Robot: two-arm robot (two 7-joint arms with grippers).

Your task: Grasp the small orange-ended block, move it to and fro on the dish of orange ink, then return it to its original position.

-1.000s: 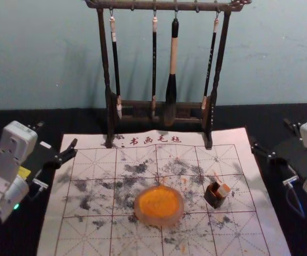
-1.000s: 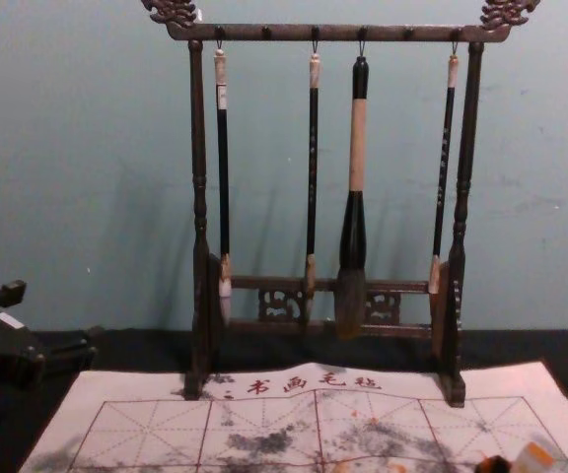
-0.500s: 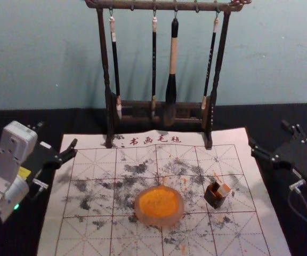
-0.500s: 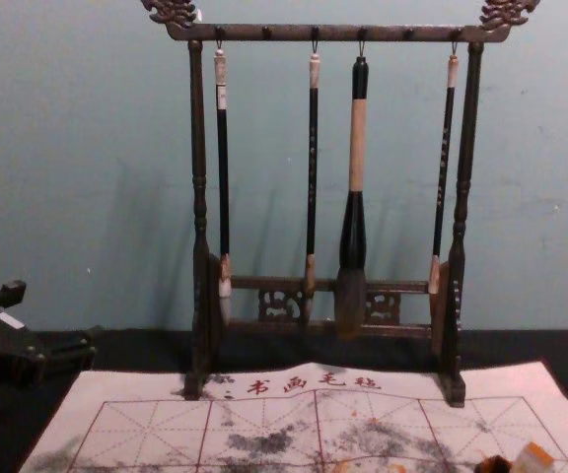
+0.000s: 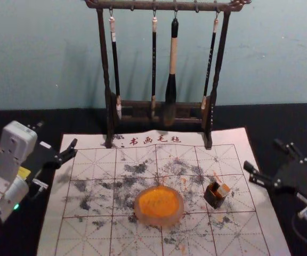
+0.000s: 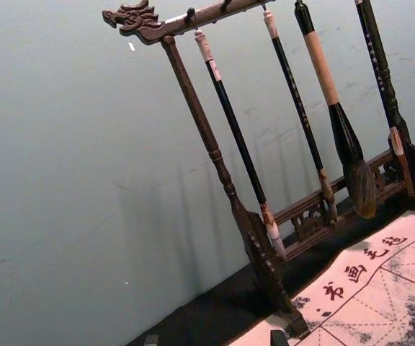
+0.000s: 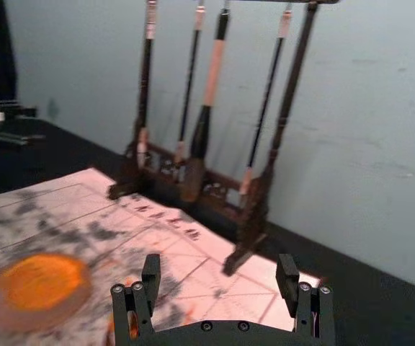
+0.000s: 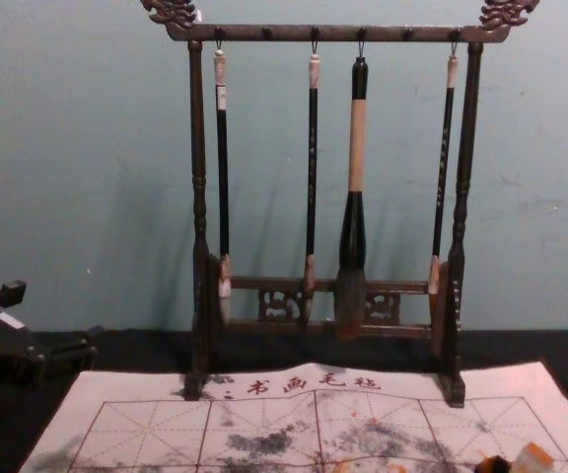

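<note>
Slanting up and rightward, the block [image 5: 224, 190]

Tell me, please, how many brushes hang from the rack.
4: from left to right in the head view, a slim brush, a second slim brush, a thick brush and a third slim brush, all hanging from the rack.
</note>
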